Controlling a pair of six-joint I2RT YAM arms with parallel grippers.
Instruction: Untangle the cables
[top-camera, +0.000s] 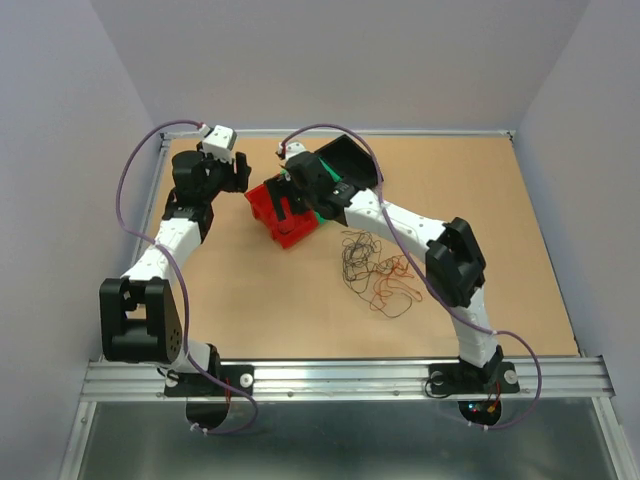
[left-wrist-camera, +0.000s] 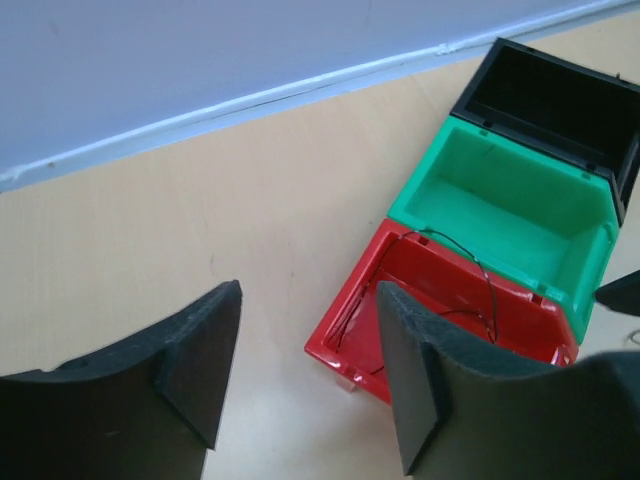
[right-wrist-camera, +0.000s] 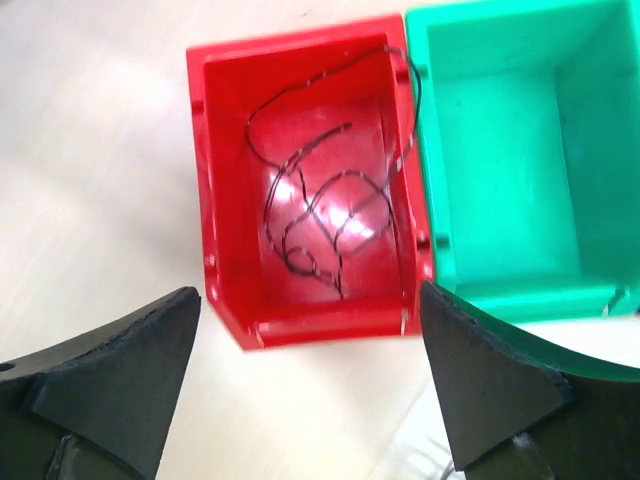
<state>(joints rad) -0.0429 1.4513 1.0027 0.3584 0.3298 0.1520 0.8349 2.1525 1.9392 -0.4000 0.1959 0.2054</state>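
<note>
A loose tangle of thin black, red and orange cables (top-camera: 375, 270) lies on the table in front of the right arm. One dark curly cable (right-wrist-camera: 320, 215) lies inside the red bin (right-wrist-camera: 215, 180), and it also shows as a thin cable (left-wrist-camera: 485, 275) in the left wrist view. My right gripper (right-wrist-camera: 310, 380) hangs open just above the red bin's near wall, with nothing between its fingers. My left gripper (left-wrist-camera: 305, 370) is open over bare table to the left of the red bin (left-wrist-camera: 350, 340), holding nothing.
A green bin (right-wrist-camera: 500, 150) stands against the red bin's side, and a black bin (left-wrist-camera: 550, 95) stands beyond it. All three bins sit at the back middle of the table (top-camera: 500, 200). The back wall runs close behind the left gripper (top-camera: 238, 178).
</note>
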